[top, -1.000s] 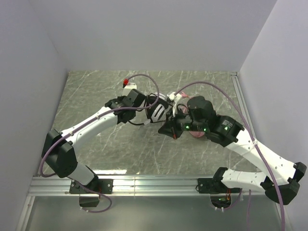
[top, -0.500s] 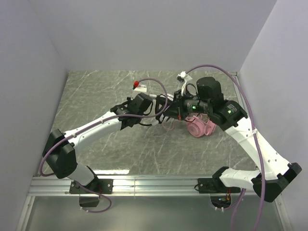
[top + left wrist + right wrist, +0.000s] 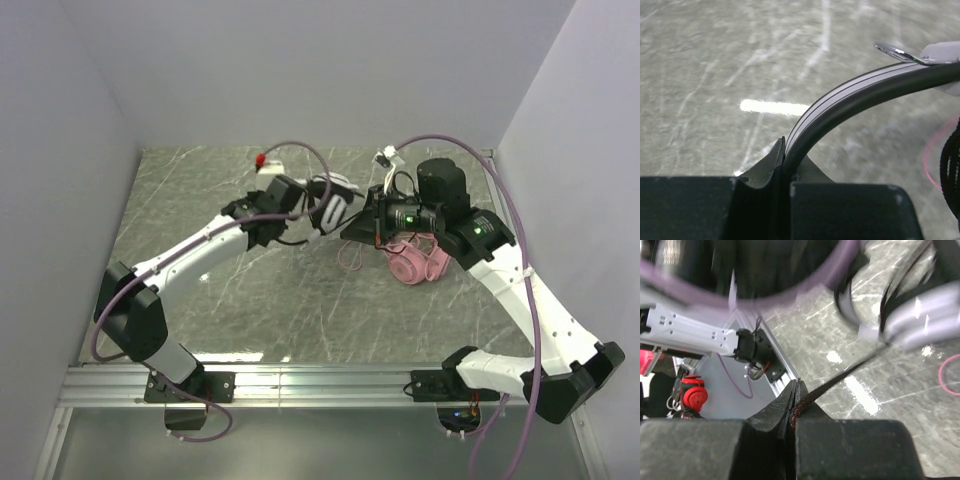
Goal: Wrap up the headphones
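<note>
My left gripper [image 3: 312, 212] is shut on the headband [image 3: 855, 95] of the black-and-white headphones [image 3: 333, 203] and holds them above the table's middle. In the left wrist view the band curves up and right out of the closed jaws [image 3: 787, 159]. Just to the right, my right gripper [image 3: 362, 226] is shut on their black braided cable [image 3: 852, 369], which runs taut from the jaws [image 3: 796, 396] to the blurred earcups [image 3: 920, 315]. The pink headphones [image 3: 417, 263] lie on the table under the right arm, their pink cable [image 3: 349, 260] looped to the left.
Grey walls close in the table on the left, back and right. An aluminium rail [image 3: 320, 385] with both arm bases runs along the near edge. The arms' purple hoses [image 3: 300, 165] arch over the work area. The table is grey marbled [image 3: 200, 200].
My right arm swung back with the cable in its grip. My left gripper shifted back and left with the headphones, tilting them.
</note>
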Robot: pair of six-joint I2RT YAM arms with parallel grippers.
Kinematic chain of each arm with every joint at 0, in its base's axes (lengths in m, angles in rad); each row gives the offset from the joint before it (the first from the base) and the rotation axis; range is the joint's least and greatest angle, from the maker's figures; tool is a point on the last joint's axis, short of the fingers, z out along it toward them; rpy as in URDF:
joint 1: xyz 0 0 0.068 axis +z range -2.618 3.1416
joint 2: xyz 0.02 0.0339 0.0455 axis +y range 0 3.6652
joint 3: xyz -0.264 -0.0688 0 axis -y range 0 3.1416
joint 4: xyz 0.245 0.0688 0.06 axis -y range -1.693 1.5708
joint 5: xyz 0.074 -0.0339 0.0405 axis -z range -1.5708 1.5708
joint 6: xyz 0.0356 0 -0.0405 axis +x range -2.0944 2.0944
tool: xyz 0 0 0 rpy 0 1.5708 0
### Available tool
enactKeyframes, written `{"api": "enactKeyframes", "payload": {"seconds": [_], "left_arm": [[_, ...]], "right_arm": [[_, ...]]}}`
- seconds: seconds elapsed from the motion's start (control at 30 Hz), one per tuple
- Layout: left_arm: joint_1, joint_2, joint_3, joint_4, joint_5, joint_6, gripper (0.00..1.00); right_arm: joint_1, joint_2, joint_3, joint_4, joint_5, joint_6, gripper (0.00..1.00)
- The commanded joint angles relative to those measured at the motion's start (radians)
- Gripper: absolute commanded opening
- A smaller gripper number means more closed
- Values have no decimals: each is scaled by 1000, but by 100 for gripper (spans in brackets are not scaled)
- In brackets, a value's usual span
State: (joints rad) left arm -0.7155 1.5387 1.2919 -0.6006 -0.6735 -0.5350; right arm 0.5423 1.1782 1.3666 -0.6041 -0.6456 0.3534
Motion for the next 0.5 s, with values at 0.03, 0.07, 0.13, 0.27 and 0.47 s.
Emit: {"api": "enactKeyframes", "payload": {"seconds": [0.03,0.07,0.13,0.27,0.47], "left_arm": [[151,47,72,-177,-41,-112,0],[166,40,79,-183,-49,-128,0],[212,5,75,-186,-63,-166,0],[281,-58,58,-180,-124,-207,1],[370,-45,112,-295,-195,-332,1]], "right_arm": [[2,-126,-61,181,-94,29,0],[8,-140,-107,184,-94,33,0],[18,-176,-148,184,-92,30,0],[28,-235,-253,173,-72,30,0],[36,-330,-348,170,-78,54,0]]}}
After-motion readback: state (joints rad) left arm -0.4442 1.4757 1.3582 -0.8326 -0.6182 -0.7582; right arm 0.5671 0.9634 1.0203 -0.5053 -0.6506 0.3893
